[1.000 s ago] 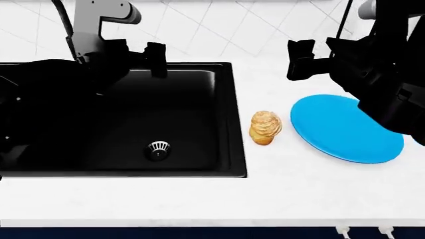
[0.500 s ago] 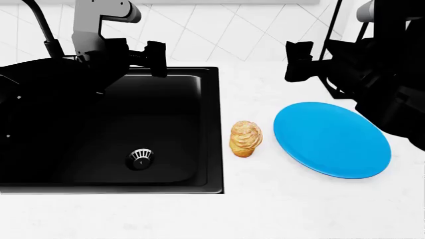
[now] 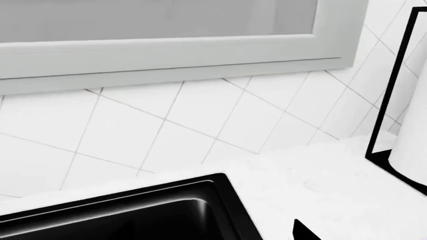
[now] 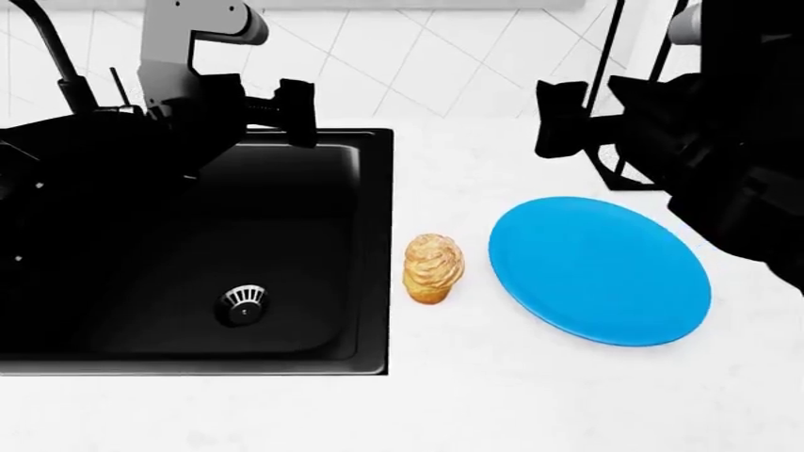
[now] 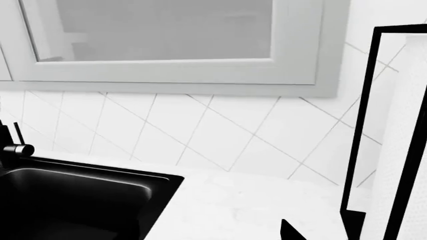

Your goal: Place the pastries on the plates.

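My head view has swung right over the last second: the black sink (image 4: 188, 254) shifts left in view and the solid bright blue round plate (image 4: 597, 268) sits more centred. The tall flaky golden-brown pastry (image 4: 432, 267) stands on the white counter (image 4: 503, 395) between them, just beside the plate. Both arms hover above, empty; I cannot tell their jaws' opening.
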